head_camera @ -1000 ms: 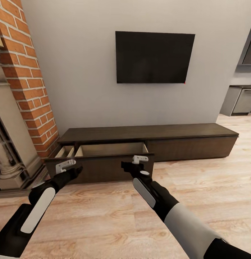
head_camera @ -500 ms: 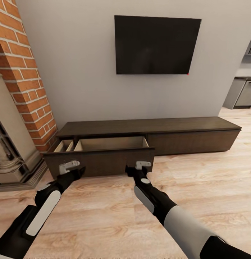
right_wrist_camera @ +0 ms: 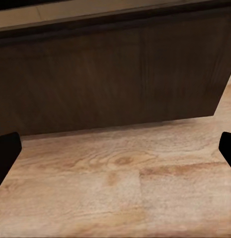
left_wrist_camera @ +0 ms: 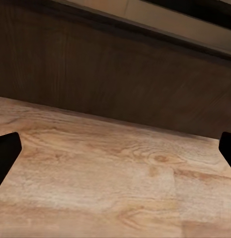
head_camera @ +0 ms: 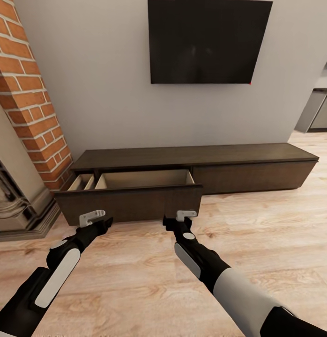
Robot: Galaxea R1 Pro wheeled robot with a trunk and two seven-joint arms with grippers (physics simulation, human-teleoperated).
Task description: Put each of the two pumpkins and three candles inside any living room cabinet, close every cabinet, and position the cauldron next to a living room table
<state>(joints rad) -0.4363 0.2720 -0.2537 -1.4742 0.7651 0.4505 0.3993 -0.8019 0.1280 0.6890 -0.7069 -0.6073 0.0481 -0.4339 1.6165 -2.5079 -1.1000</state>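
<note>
The long dark-brown cabinet (head_camera: 250, 173) stands against the wall under the TV. Its left drawer is pulled out, showing a pale beige inside (head_camera: 144, 179) with nothing visible in it. My left gripper (head_camera: 92, 216) hovers open just before the drawer front (head_camera: 130, 203), near its left end. My right gripper (head_camera: 186, 215) is open too, near the front's right end. In the wrist views, the dark drawer front (left_wrist_camera: 120, 74) (right_wrist_camera: 110, 79) fills the space above the floor, between wide-apart fingertips. The pumpkins, candles, cauldron and table are out of view.
A red-brick fireplace column (head_camera: 27, 107) with a cream ornate surround (head_camera: 13, 196) flanks the cabinet on the left. A black TV (head_camera: 205, 42) hangs on the wall. Light wood floor (head_camera: 276, 243) spreads to the right, toward grey kitchen units (head_camera: 318, 110).
The whole view has shifted, with the TV higher in the picture and the cabinet nearer. Both grippers still overlap the drawer front's lower edge. The drawer stays open.
</note>
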